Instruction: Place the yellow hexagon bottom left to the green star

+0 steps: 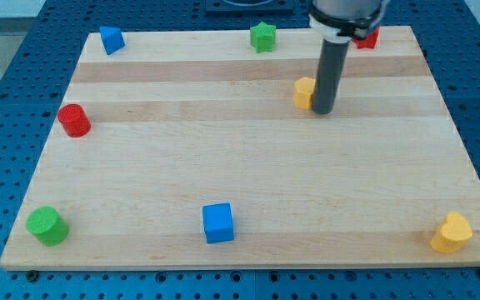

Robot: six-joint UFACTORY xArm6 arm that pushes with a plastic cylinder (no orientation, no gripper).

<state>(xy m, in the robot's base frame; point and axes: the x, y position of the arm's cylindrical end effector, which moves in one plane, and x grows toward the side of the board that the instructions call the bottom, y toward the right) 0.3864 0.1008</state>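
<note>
Yellow hexagon [304,92] is sitting on the pale wooden board [248,167], right of centre, far side; my tip [323,112], bare and holding nothing, is touching its right face. Green star [262,37] is lying farther left.

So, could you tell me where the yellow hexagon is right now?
The yellow hexagon sits in the board's upper right part, right against my tip on its left, below and to the right of the green star.
</note>
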